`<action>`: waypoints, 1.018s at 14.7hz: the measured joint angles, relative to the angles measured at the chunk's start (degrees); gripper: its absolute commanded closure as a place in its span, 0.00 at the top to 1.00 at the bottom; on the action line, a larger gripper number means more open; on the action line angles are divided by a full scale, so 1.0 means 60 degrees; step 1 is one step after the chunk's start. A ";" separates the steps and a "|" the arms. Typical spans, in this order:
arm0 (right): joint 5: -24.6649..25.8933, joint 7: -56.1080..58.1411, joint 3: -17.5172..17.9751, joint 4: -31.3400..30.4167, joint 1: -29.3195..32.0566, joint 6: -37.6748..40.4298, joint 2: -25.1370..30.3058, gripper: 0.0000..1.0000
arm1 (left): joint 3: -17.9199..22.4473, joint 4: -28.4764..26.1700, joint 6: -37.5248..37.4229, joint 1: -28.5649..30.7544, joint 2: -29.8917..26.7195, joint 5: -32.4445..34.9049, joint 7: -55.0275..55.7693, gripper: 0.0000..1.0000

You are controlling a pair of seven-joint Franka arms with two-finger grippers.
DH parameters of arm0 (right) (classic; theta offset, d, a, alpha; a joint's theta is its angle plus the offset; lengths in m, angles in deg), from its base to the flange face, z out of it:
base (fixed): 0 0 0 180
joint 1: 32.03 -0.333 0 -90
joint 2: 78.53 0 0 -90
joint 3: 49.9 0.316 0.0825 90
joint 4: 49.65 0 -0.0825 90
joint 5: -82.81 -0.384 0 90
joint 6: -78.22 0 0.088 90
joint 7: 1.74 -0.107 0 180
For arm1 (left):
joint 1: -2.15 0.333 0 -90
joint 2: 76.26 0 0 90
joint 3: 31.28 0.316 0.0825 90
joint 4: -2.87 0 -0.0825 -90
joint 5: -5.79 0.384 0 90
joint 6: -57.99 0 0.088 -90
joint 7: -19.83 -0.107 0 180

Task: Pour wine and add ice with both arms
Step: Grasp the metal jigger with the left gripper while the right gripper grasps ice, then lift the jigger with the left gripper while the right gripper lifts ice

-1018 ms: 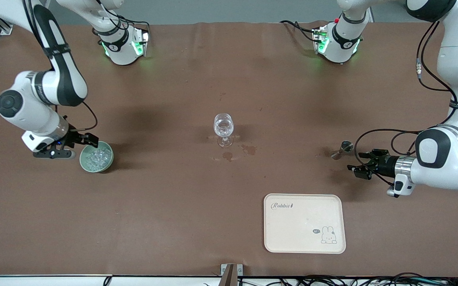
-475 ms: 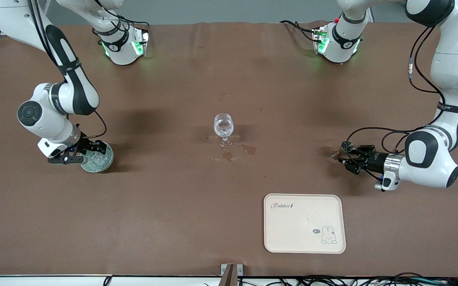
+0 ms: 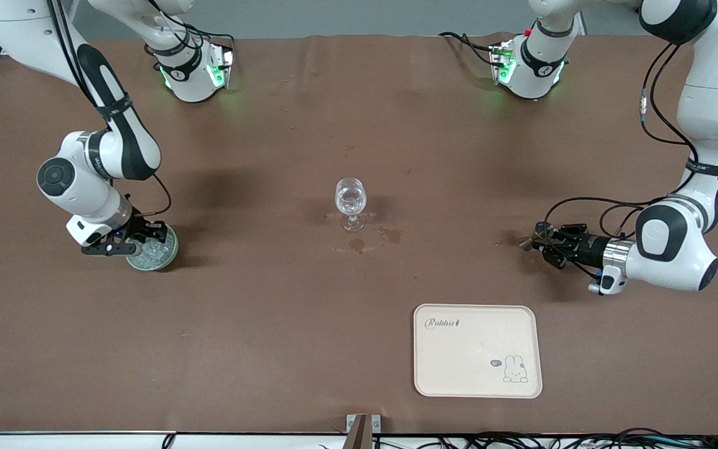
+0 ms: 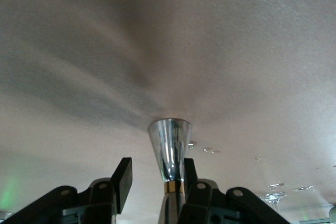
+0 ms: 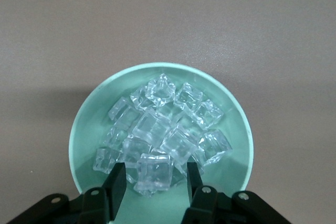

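A pale green bowl (image 3: 163,255) of ice (image 3: 157,248) stands toward the right arm's end of the table. My right gripper (image 3: 141,239) is low over it. In the right wrist view the bowl (image 5: 84,124) is full of ice cubes (image 5: 168,129), and the right gripper (image 5: 152,176) is open with one cube between its fingers. A metal jigger (image 3: 530,241) stands toward the left arm's end. My left gripper (image 3: 543,240) is open around it. In the left wrist view the jigger (image 4: 169,148) stands between the fingers, close to one. A stemmed glass (image 3: 350,199) stands mid-table.
A cream tray (image 3: 477,350) with a rabbit print lies nearer the front camera, toward the left arm's end. Dark wet stains (image 3: 390,235) mark the brown cloth just in front of the glass. The glass also shows in the left wrist view (image 4: 273,199).
My right gripper moved down over the bowl, close above the ice. My left gripper moved forward until its open fingers straddle the jigger.
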 measured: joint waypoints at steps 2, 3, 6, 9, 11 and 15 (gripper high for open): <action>0.0000 0.0000 0.0000 -0.0038 0.0000 0.0001 -0.0003 0.53 | -0.0021 0.0000 -0.0002 -0.0015 0.0003 -0.0010 0.0112 0.46; 0.0000 0.0000 0.0000 -0.0069 0.0000 0.0001 -0.0004 0.52 | -0.0034 -0.0001 -0.0002 -0.0035 0.0004 -0.0012 0.0194 0.46; 0.0000 0.0000 -0.0001 -0.0104 0.0000 0.0001 -0.0006 0.40 | -0.0068 -0.0001 -0.0002 -0.0061 0.0004 -0.0015 0.0291 0.43; 0.0000 0.0000 -0.0001 -0.0104 0.0000 -0.0002 -0.0006 0.40 | -0.0082 -0.0001 -0.0021 -0.0059 0.0004 -0.0022 0.0297 0.39; 0.0000 0.0000 -0.0001 -0.0104 0.0000 -0.0004 -0.0006 0.41 | -0.0092 -0.0001 -0.0089 -0.0058 0.0004 -0.0201 0.0298 0.38; 0.0000 0.0001 -0.0001 -0.0103 0.0000 -0.0020 -0.0006 0.37 | -0.0092 -0.0001 -0.0185 -0.0054 0.0004 -0.0404 0.0299 0.24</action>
